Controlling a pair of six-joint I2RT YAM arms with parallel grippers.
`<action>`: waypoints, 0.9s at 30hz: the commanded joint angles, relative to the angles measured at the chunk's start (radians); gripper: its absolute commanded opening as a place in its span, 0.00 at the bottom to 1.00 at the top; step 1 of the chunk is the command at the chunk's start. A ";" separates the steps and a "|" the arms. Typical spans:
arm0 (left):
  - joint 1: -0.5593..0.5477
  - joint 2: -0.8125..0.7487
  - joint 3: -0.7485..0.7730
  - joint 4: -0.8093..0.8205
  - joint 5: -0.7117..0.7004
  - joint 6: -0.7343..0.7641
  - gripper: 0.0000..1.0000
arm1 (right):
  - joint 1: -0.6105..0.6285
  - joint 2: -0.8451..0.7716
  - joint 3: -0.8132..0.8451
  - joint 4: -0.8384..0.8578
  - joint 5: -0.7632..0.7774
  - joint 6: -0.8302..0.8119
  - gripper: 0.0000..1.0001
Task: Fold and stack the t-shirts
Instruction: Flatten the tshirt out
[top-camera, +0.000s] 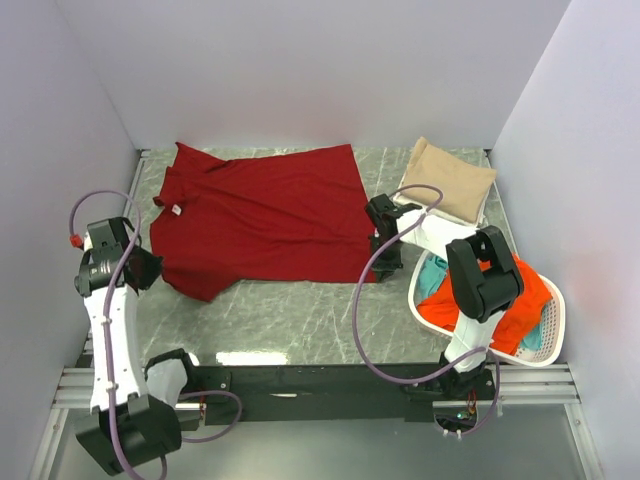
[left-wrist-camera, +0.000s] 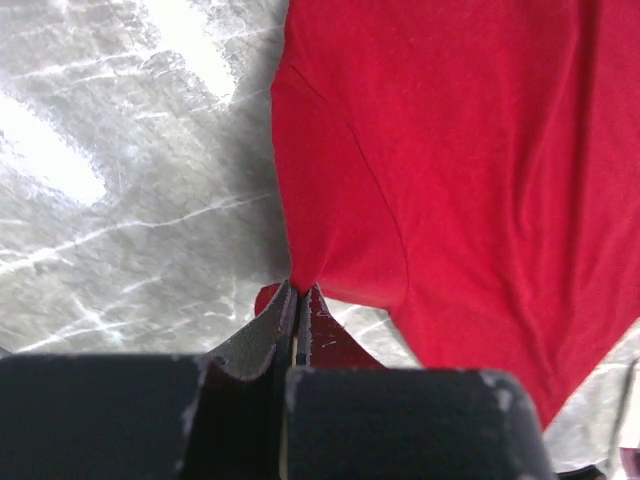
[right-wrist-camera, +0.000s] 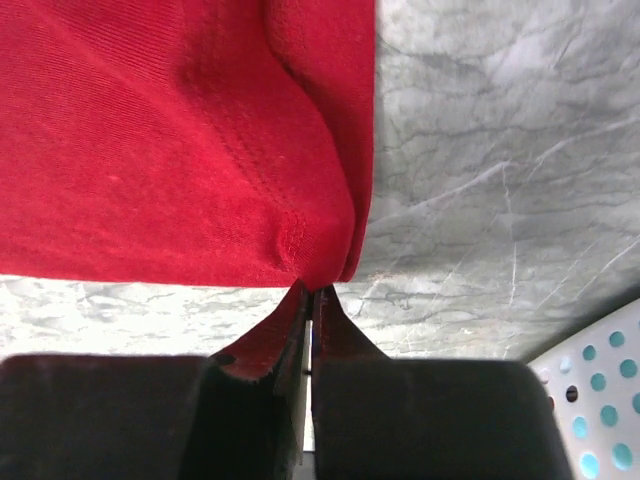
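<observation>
A dark red t-shirt (top-camera: 260, 215) lies spread across the marble table, its neck label at the left. My left gripper (top-camera: 152, 268) is shut on the shirt's near left edge; in the left wrist view the red cloth (left-wrist-camera: 440, 170) is pinched at the fingertips (left-wrist-camera: 298, 290). My right gripper (top-camera: 378, 222) is shut on the shirt's right hem corner; the right wrist view shows the hem (right-wrist-camera: 200, 150) nipped between its tips (right-wrist-camera: 313, 288). A folded tan t-shirt (top-camera: 448, 178) rests at the back right. Orange-red (top-camera: 520, 300) and teal (top-camera: 432, 275) shirts lie in the basket.
A white oval laundry basket (top-camera: 545, 345) stands at the near right, under the right arm; its perforated rim (right-wrist-camera: 590, 400) shows in the right wrist view. White walls close in the table on three sides. Bare marble (top-camera: 300, 310) lies in front of the red shirt.
</observation>
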 joint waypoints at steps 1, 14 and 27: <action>0.002 -0.081 0.014 0.006 -0.029 -0.094 0.00 | 0.008 -0.003 0.056 -0.068 0.008 -0.028 0.00; 0.004 -0.290 0.039 -0.258 -0.140 -0.126 0.00 | 0.079 -0.190 -0.016 -0.212 -0.024 0.007 0.00; 0.004 -0.211 0.054 -0.161 -0.100 -0.028 0.00 | 0.083 -0.175 0.020 -0.266 -0.018 -0.017 0.00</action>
